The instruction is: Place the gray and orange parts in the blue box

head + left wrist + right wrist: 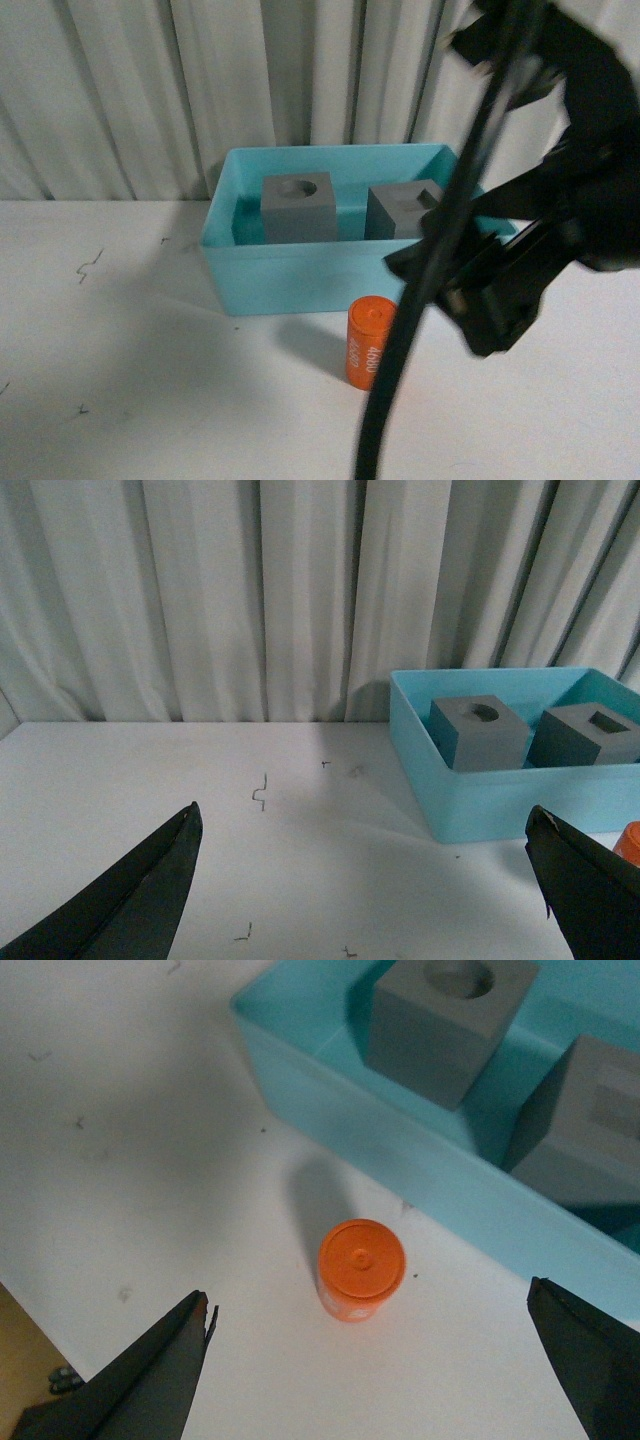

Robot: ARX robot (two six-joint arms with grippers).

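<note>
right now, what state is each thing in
round-hole cube: in box, hole up
square-hole cube: in box, hole up
cylinder: upright, outside box, just in front of it, not gripped
box: open top, holds both cubes
left gripper: open, empty
right gripper: open, empty, above cylinder

My right arm [585, 190] is a dark blur in the front view. Together with its cable [440, 270] it covers part of the square-hole cube [400, 212] and the right end of the blue box [290, 275]. The left wrist view's edge cuts the orange cylinder [630, 842] to a sliver.
</note>
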